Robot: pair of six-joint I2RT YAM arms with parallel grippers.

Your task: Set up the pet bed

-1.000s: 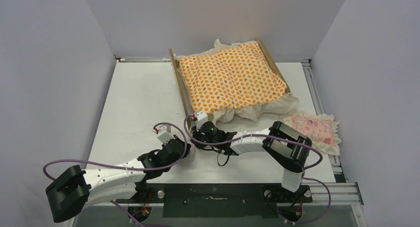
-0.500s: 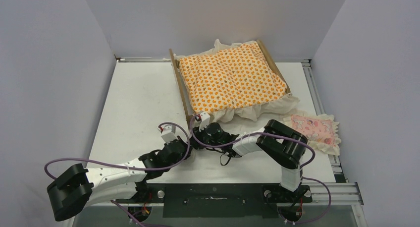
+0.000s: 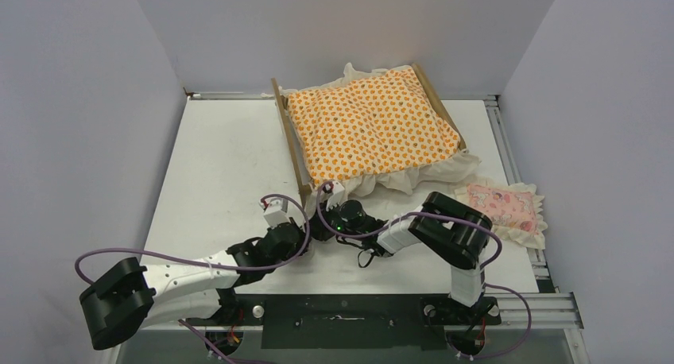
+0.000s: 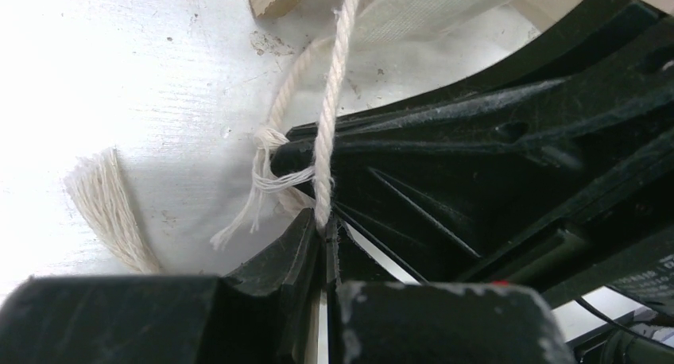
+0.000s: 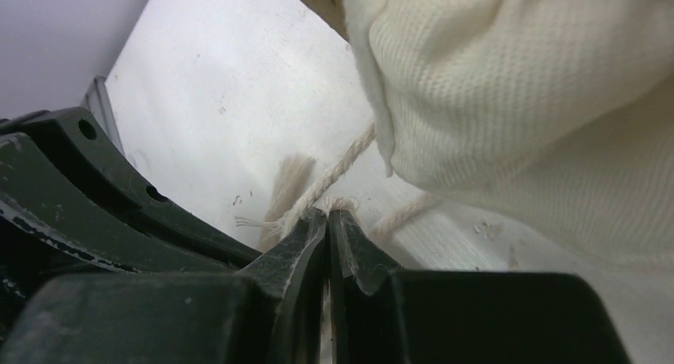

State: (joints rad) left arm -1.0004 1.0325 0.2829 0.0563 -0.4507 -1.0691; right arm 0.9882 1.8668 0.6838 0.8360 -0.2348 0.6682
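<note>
Tightly, a white cord was pinched by the left fingers beside the pet bed. Its frayed knot was clamped between the right fingers.

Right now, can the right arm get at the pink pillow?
Probably, though not at once. The pink pillow lies uncovered on the table beside that arm's elbow, but the right gripper is shut on a cord at the near corner of the pet bed and must let go first.
</note>
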